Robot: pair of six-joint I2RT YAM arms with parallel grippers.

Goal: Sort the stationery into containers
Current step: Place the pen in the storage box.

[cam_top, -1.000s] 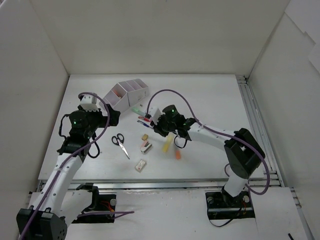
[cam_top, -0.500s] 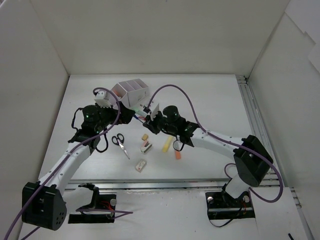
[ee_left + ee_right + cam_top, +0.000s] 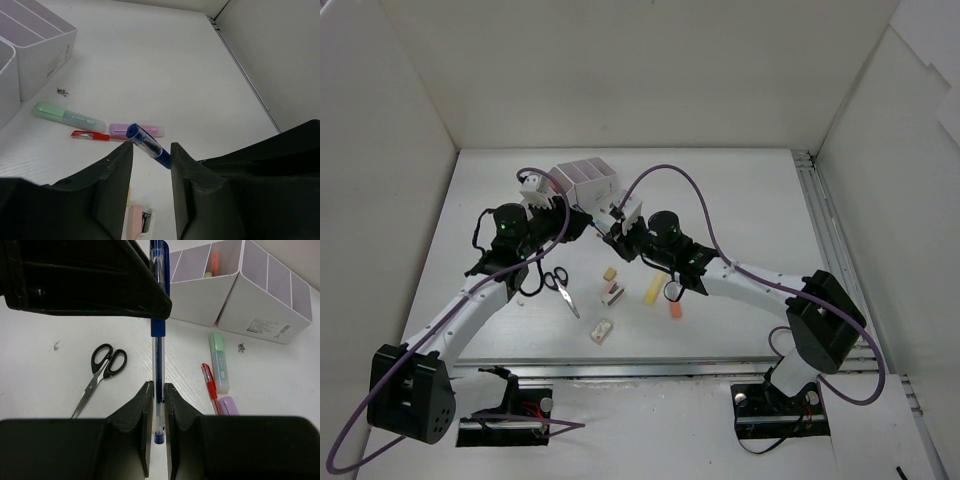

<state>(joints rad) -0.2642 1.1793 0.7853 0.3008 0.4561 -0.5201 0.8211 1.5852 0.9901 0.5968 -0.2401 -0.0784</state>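
Note:
My right gripper (image 3: 158,386) is shut on a blue pen (image 3: 158,355), holding it by its lower end above the table. The pen's upper end passes between the fingers (image 3: 100,285) of my left gripper (image 3: 151,146). In the left wrist view the blue pen (image 3: 147,145) crosses the narrowed gap at a slant, with space still showing beside it. Both grippers meet in front of the white organizer (image 3: 585,178), right gripper (image 3: 612,232) beside left gripper (image 3: 588,222). An orange item (image 3: 215,262) stands in one compartment of the organizer (image 3: 250,290).
On the table lie a green highlighter (image 3: 67,115), a red pen (image 3: 90,135), a lilac highlighter (image 3: 155,131), black scissors (image 3: 558,285), a yellow highlighter (image 3: 654,289), an orange one (image 3: 675,311) and small erasers (image 3: 601,330). White walls enclose the table.
My left arm swung right toward the right gripper and its jaws narrowed from wide open around the pen's end. The right gripper carried the pen up and left to meet it.

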